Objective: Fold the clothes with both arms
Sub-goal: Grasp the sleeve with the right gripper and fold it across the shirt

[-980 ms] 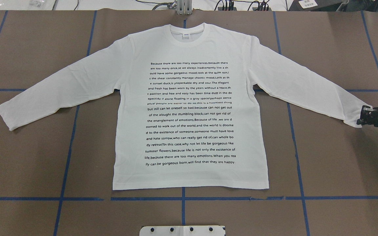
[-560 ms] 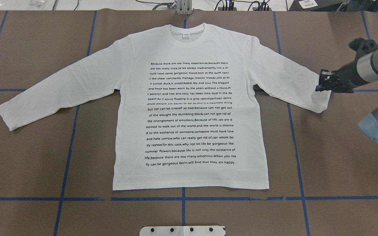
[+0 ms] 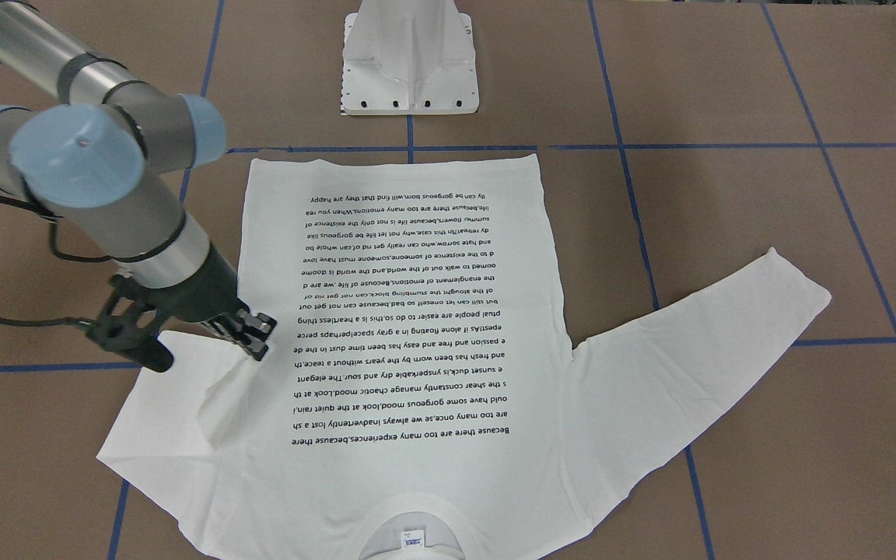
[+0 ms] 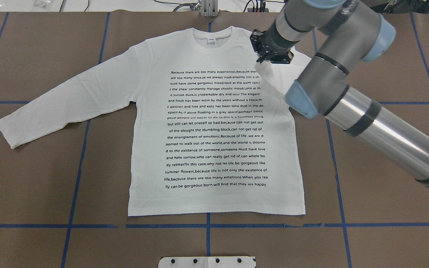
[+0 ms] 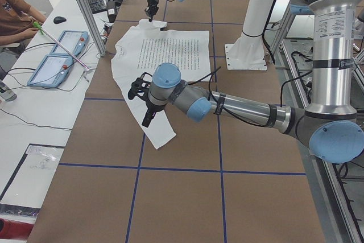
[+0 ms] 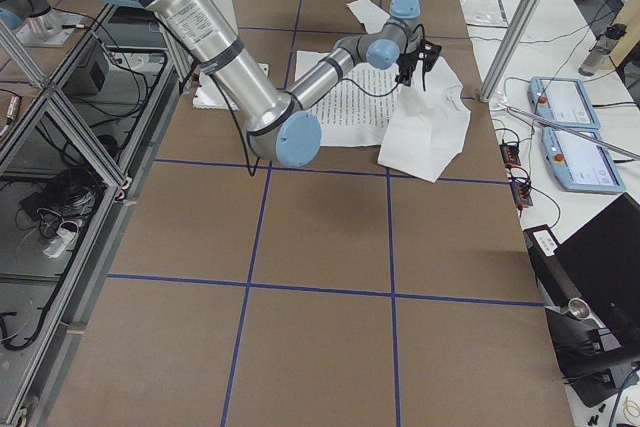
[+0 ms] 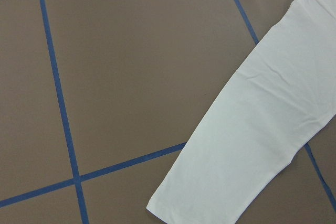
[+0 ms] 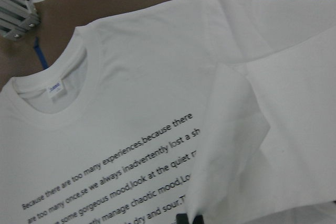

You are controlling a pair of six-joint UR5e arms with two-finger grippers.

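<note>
Right sleeve has swung in since a second ago, now doubled over the shirt [image 4: 214, 123], which lies flat and print-up beneath the right gripper [image 3: 256, 338]. That gripper pinches the cuff beside the collar. Left gripper [image 5: 147, 116] hangs over the other sleeve, open and empty. Brown table [image 4: 32, 186] below.

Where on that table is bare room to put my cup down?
Bare table lies between the shirt and the robot's base, and robot-side of the outstretched sleeve. Crowded by the collar, where the right gripper holds the other sleeve.
</note>
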